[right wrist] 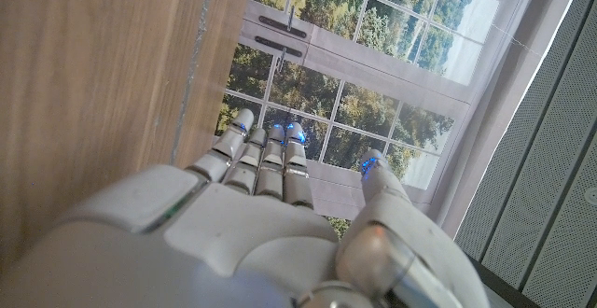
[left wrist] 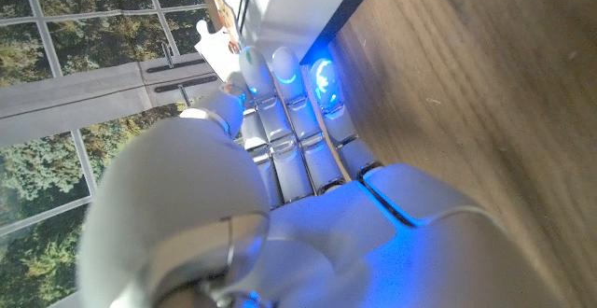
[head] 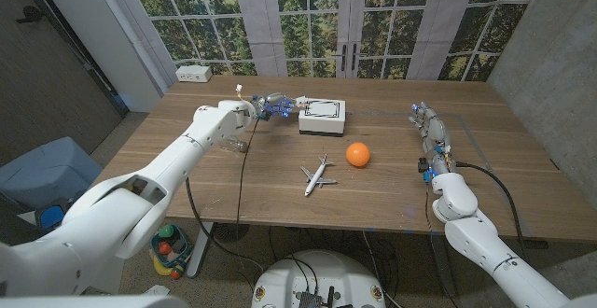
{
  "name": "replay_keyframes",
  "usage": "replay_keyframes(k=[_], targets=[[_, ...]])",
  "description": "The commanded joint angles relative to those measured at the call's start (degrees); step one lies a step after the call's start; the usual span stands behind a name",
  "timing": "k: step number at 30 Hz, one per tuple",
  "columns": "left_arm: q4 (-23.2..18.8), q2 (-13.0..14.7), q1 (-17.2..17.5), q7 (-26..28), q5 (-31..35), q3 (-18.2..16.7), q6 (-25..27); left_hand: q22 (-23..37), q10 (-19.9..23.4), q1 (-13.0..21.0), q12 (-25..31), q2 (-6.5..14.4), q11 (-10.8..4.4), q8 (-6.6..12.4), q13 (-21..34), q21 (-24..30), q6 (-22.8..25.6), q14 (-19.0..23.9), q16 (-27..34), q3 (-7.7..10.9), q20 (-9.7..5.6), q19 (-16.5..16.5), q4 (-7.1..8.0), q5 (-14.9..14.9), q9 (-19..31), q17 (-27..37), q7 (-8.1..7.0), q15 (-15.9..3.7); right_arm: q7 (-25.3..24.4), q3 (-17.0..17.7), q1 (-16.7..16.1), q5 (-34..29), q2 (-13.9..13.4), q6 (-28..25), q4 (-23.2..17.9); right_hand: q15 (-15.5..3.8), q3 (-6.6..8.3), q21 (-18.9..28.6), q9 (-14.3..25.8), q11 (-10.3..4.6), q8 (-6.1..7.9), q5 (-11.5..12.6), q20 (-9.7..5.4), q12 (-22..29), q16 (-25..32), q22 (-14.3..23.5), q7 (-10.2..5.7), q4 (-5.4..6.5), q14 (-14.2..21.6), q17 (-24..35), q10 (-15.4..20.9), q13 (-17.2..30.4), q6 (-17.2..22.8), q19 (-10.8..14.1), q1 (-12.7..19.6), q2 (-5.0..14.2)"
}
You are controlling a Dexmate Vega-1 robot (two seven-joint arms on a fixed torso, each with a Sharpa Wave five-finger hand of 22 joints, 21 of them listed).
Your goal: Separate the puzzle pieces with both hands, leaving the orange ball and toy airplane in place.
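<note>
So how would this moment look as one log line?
left hand: touching white puzzle block | right hand: open, apart | orange ball, toy airplane: untouched

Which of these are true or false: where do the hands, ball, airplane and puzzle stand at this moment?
1. The left hand is at the white puzzle. True.
2. The ball sits on top of the puzzle. False: it lies on the table, nearer the robot.
3. The airplane lies beside the ball. True.
4. The right hand grips the puzzle. False: it is off to the side, holding nothing.
</note>
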Motion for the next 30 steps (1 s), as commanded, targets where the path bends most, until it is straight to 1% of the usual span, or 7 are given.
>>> replay_keyframes(k=[1, 6, 7, 10, 14, 19, 30], targets=[[-5.9, 1.6, 5.8, 3.1, -8.6, -5.7, 1.1, -0.1, 0.1, 0.9, 0.6, -0.1, 0.28, 0.51, 0.7, 0.8, 2.4, 0.1, 1.1, -0.48, -1.1, -0.5, 0.09, 0.6, 4.8, 0.3, 1.88, -3.82, -0.2, -0.6, 0.1, -0.8, 0.1, -0.5, -0.6, -0.11, 0.16, -0.2, 0.3, -0.01, 0.05, 0.3, -2.13, 0.4, -0.2, 0.2, -0.08, -0.65, 0.7, -0.1, 0.4, 0.1, 0.3, 0.6, 1.0, 0.21], [-7.3, 2.2, 7.7, 3.5, -12.1, -7.5, 0.9, -0.2, 0.1, 1.3, 0.7, -0.1, 0.28, 0.62, 1.1, 1.0, 2.5, -0.1, 1.6, -0.79, -1.07, -0.7, 0.12, 0.7, 5.5, 0.3, 1.9, -3.81, -1.7, -0.9, -0.1, -1.7, 0.1, -2.0, -1.8, 0.21, 0.6, -0.5, 0.3, 0.21, 0.07, 0.5, -1.94, 0.3, -0.4, 0.2, -0.05, -1.52, 0.9, -0.4, 0.5, 0.1, 0.4, 1.0, 2.0, 0.15], [-7.5, 2.4, 8.1, 3.4, -12.7, -7.7, 0.8, -0.2, 0.0, 1.3, 0.7, 0.0, 0.25, 0.66, 1.1, 1.0, 2.6, -0.1, 1.6, -0.81, -1.09, -0.7, 0.13, 0.7, 5.5, 0.3, 1.95, -3.79, -2.4, -0.9, -0.2, -2.1, 0.1, -2.6, -2.3, 0.08, 1.16, -0.8, 0.3, -0.1, 0.05, 0.7, -2.09, 0.3, -0.6, 0.2, -0.39, -2.35, 0.8, -0.7, 0.4, 0.1, 0.3, 0.8, 3.2, 0.17], [-8.0, 2.6, 9.0, 2.8, -14.4, -8.5, -0.1, -0.2, 0.1, 1.4, 0.6, -0.1, 0.35, 0.67, 0.9, 1.0, 2.5, -0.3, 1.8, -1.0, -1.18, -0.9, 0.18, 0.7, 5.8, 0.3, 1.95, -3.89, -4.7, -1.0, -0.8, -3.5, 0.1, -4.3, -3.9, 0.69, 2.01, -1.2, 0.3, -0.67, 0.09, 1.2, -0.84, 0.3, -0.4, 0.2, -0.86, -3.37, 2.2, -1.1, 0.9, 0.0, 0.4, 2.0, 5.5, -0.08], [-8.0, 2.9, 9.7, 0.8, -15.9, -8.9, -1.9, -0.3, 0.1, 1.5, 0.4, 0.0, 0.41, 0.7, 0.7, 1.1, 2.5, -0.8, 1.9, -1.24, -1.29, -1.2, 0.25, 0.8, 6.3, 0.2, 1.96, -3.97, -7.3, -1.2, -1.6, -5.5, -0.3, -6.4, -6.2, 1.19, 2.32, -1.2, 0.3, -0.87, 0.1, 1.5, 0.51, 0.5, 0.2, 0.3, -1.18, -3.49, 3.6, -1.1, 1.4, 0.2, 0.3, 3.2, 6.8, -0.25], [-8.4, 3.3, 10.5, -1.4, -17.3, -9.1, -4.1, -0.4, 0.0, 1.7, 0.4, 0.1, 0.33, 0.71, 0.8, 1.1, 2.5, -0.9, 2.1, -1.5, -1.49, -1.4, 0.28, 0.8, 6.8, -0.1, 1.89, -3.98, -11.1, -1.4, -2.9, -8.1, -0.7, -10.5, -10.4, 0.9, 2.33, -1.4, 0.4, -1.15, 0.26, 1.8, 3.77, 1.0, 1.6, 0.6, -1.99, -3.18, 6.1, -0.3, 2.1, 0.8, 0.5, 3.8, 8.0, -0.52], [-10.2, 4.3, 12.1, -3.4, -19.2, -9.3, -7.1, -0.6, 0.0, 1.9, 0.1, 0.4, 0.26, 0.74, 0.6, 1.3, 2.4, -1.3, 2.7, -2.08, -1.65, -1.7, 0.39, 1.0, 7.9, -0.3, 1.8, -4.18, -17.2, -3.0, -4.0, -14.2, -2.1, -21.5, -18.3, -1.12, 2.03, -1.6, 0.7, -2.52, 1.83, 2.1, 4.21, 3.2, 4.7, 1.0, -2.66, -3.26, 9.7, 2.0, 6.0, 2.6, 4.1, 4.8, 10.2, -0.83]])
